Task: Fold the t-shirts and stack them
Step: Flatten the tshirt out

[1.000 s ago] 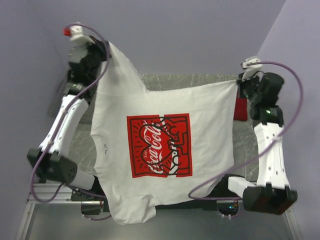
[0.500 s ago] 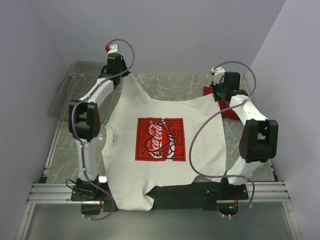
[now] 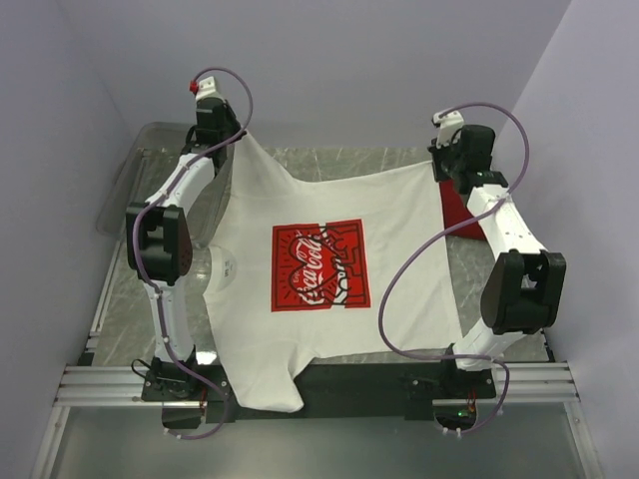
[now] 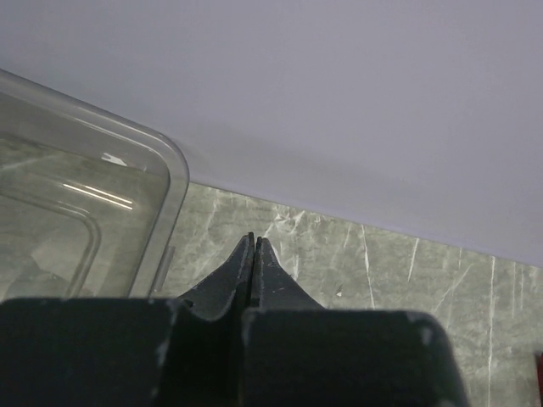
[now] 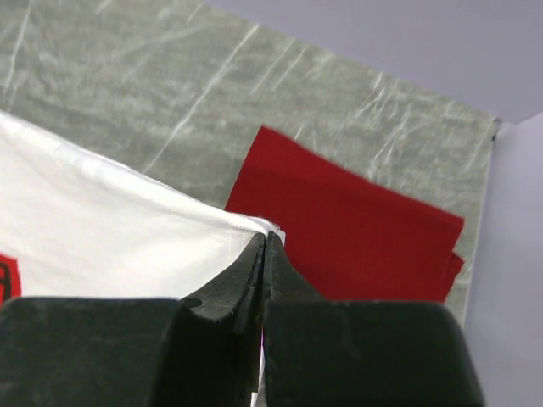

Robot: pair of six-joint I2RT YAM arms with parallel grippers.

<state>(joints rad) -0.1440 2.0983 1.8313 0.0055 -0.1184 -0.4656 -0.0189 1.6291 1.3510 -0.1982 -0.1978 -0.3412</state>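
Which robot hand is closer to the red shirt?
Right. The right gripper holds a corner of the white shirt right next to the red shirt. The left gripper holds the other corner across the table, near the clear bin.

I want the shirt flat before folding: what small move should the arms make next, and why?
Probably move both grippers away and down: the left gripper and right gripper hold the white t-shirt taut by its far corners, but its near edge hangs over the arm bases.

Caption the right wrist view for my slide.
Right end effector pinching corner of white cloth t-shirt; folded red cloth t-shirt beyond.
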